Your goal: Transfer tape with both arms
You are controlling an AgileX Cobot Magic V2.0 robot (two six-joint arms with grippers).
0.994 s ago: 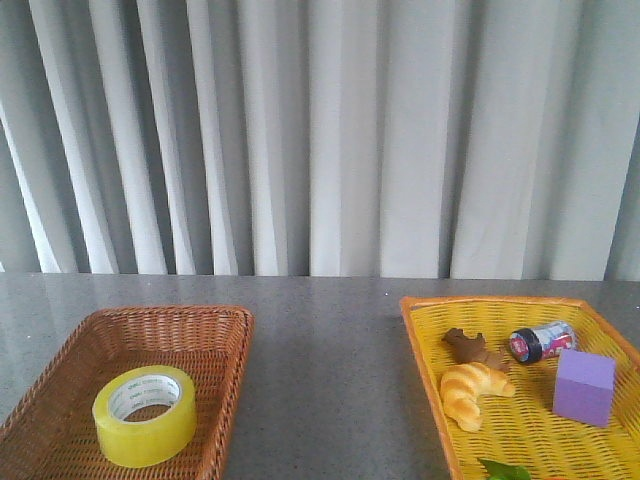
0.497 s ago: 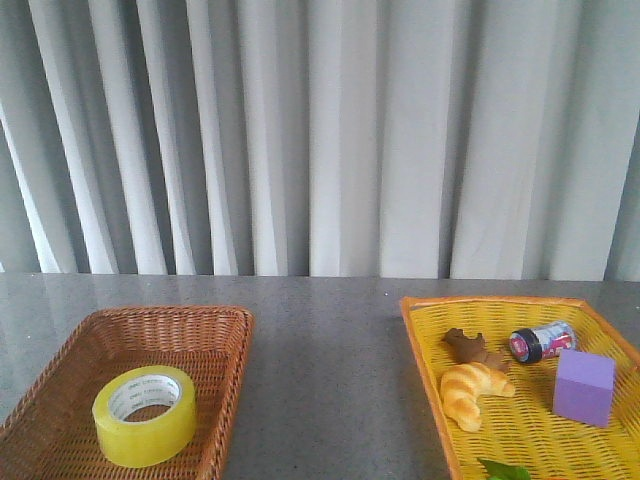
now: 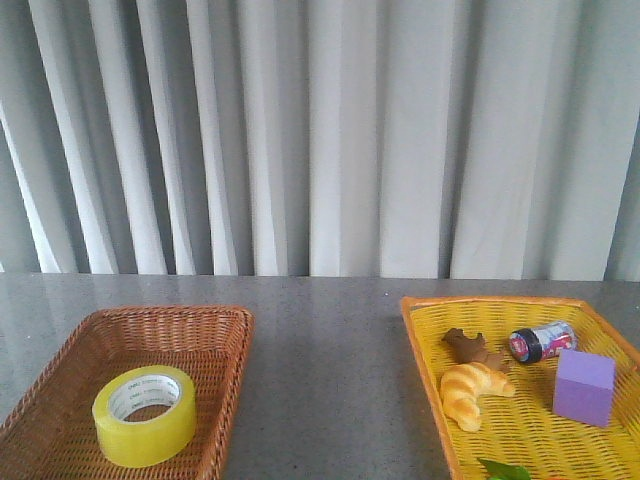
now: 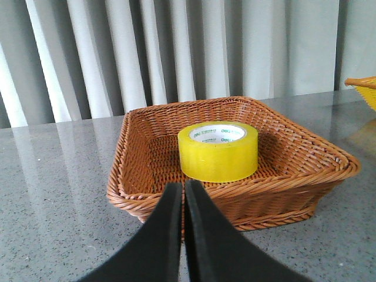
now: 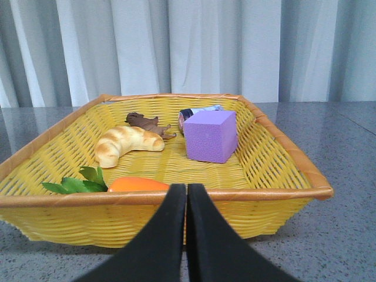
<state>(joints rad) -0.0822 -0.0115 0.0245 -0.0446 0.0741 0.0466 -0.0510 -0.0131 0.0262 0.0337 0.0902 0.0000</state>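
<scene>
Nothing has moved since the earlier pictures: the tape, both baskets and all the small things sit just where they were.

The tape (image 3: 145, 415) is a big yellow roll with a white middle. It lies flat inside the brown basket (image 3: 215, 330), which sits at the front left part of the grey desk (image 3: 325, 380). The roll is near the front of that basket, and its hole faces up.

The yellow basket (image 3: 420, 345) sits at the front right part of the desk, well apart from the brown one. Inside it are a croissant (image 3: 472, 392), a small brown thing (image 3: 468, 346) just behind the croissant, a little jar (image 3: 540, 342) lying on its side, and a purple block (image 3: 584, 386) near the jar. Some green leaves (image 3: 505, 470) peek in at the front edge. The right wrist view also shows something orange (image 5: 138, 184) beside the leaves.

No arms show in the front view. In the left wrist view, the left claw (image 4: 183, 194) is closed, its two black fingers pressed together with nothing between them. It is just in front of the brown basket, pointing toward the tape. In the right wrist view, the right claw (image 5: 186, 195) is closed too and holds nothing. It is at the near rim of the yellow basket.
</scene>
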